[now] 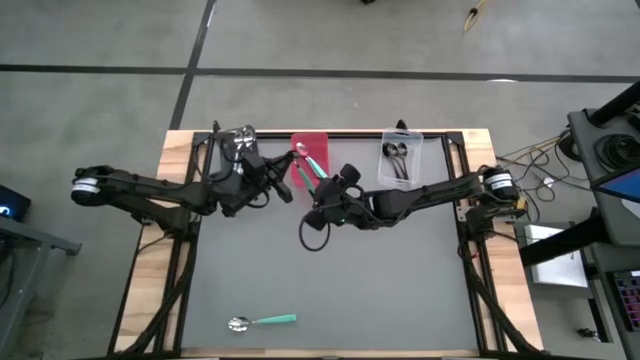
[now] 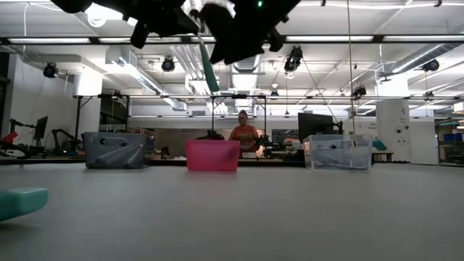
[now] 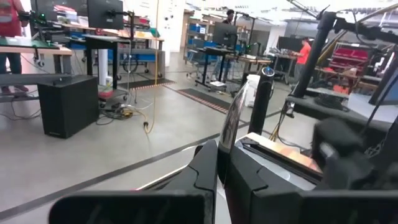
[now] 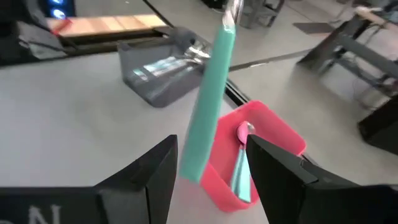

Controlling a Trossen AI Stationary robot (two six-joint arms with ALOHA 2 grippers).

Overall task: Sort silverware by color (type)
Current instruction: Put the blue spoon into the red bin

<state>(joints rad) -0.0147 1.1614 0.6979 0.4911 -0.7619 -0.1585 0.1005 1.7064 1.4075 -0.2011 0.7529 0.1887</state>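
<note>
Teal-handled spoon (image 4: pixel 208 106) hangs above the pink bin (image 1: pixel 311 160), its bowl end pinched in the left tool (image 1: pixel 283 185). The right tool (image 4: pixel 211 171) stands apart around the handle, not gripping. Another teal spoon (image 1: pixel 262 321) lies on the table (image 1: pixel 400 280), well away from that bin. Released off-centre, the hanging spoon could strike the rim and fall outside.

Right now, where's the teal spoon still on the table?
High view: the teal spoon lies alone near the table's front edge, left of centre, far from the bins at the back.
</note>
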